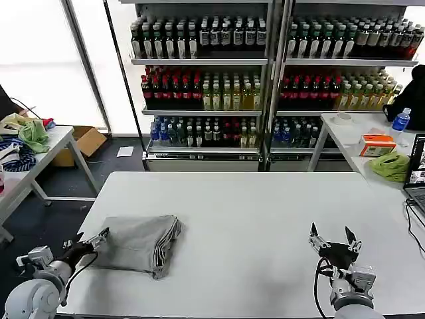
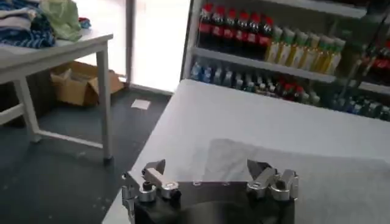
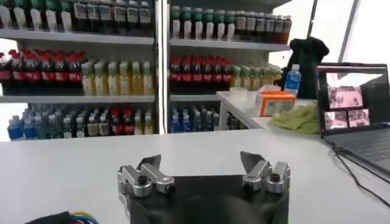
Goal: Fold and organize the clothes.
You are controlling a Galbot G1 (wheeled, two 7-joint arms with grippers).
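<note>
Grey folded clothes (image 1: 141, 243), one pile; two spread hands, left hand (image 1: 91, 243), right hand (image 1: 332, 237).

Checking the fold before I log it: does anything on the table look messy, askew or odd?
Nothing stands out. The grey shirt lies folded on the white table, slightly angled to its edge, layers showing at one side. The left gripper sits open beside it; the right gripper is open, apart.

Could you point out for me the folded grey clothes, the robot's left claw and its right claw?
folded grey clothes (image 1: 139, 242), head view, middle of the top layer.
left gripper (image 1: 91, 242), head view, gap between its open fingertips, at the stack's edge.
right gripper (image 1: 331, 237), head view, gap between its open fingertips, above bare table.
</note>
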